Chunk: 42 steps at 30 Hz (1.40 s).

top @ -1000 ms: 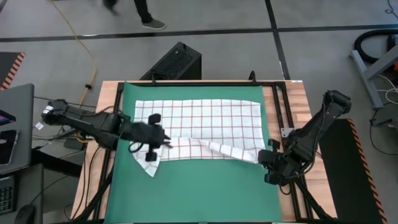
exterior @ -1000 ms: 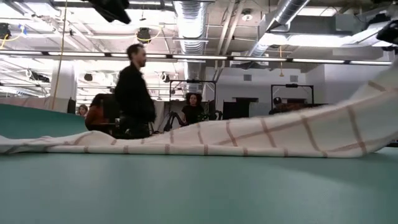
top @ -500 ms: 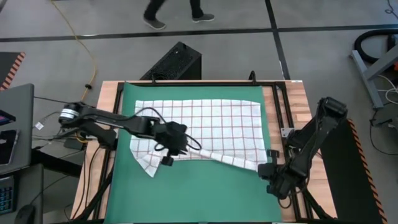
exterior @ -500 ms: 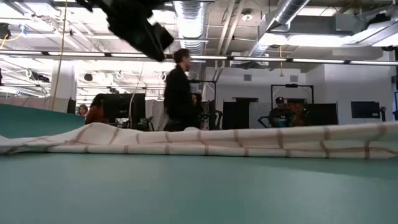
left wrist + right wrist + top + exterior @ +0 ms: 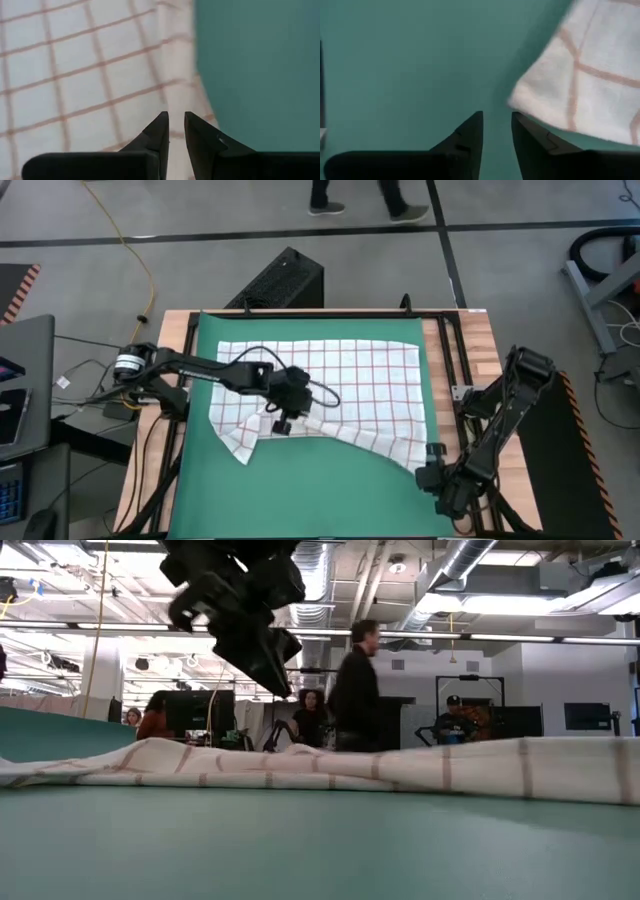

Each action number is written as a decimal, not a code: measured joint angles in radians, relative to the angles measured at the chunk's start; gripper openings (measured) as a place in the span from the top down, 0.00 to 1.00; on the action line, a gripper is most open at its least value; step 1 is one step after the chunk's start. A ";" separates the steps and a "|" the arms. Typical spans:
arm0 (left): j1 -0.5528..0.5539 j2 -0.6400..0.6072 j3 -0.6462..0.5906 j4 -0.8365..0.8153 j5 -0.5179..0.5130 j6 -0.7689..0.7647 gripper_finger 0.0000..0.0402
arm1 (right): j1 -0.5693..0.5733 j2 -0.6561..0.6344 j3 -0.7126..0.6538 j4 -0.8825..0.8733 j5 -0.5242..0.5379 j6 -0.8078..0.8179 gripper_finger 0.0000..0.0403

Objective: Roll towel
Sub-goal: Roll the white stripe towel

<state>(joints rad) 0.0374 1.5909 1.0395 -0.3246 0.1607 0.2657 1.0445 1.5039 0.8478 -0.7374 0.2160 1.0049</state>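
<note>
The white towel with red grid lines [image 5: 330, 385] lies spread on the green mat [image 5: 300, 490], and its left near corner [image 5: 240, 445] is bunched. My left gripper [image 5: 283, 423] hovers over the middle of the towel's near edge [image 5: 150, 75], fingers a narrow gap apart and empty; it also hangs above the towel in the low view [image 5: 278, 680]. My right gripper [image 5: 432, 477] is low over the mat just past the towel's right near corner [image 5: 545, 107], fingers a narrow gap apart and empty [image 5: 496, 117].
Bare mat lies along the whole near side [image 5: 320, 500]. Black frame rails [image 5: 450, 360] run along the mat's right and left sides on the wooden table [image 5: 480, 350]. A black box [image 5: 285, 280] stands on the floor beyond the far edge. A person walks past behind [image 5: 355, 680].
My left gripper has gone from the towel's left near corner toward the table's right, to the middle of the near edge. My right gripper has gone toward the near edge. The towel's right near corner, raised before, now lies flat, drawn out farther toward the near right.
</note>
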 joint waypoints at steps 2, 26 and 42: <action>0.036 0.000 0.021 -0.020 0.040 0.003 0.88 | 0.003 0.010 0.000 0.013 -0.005 0.013 0.68; -0.130 0.033 0.021 -0.027 -0.005 0.194 0.88 | -0.001 0.015 0.000 0.024 -0.007 0.077 0.67; -0.188 0.192 0.025 0.009 -0.106 0.156 0.88 | -0.020 0.014 0.001 0.017 -0.001 0.076 0.67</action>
<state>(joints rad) -0.1511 1.7832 1.0645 -0.3155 0.0550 0.4214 1.0248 1.5181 0.8486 -0.7208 0.2153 1.0813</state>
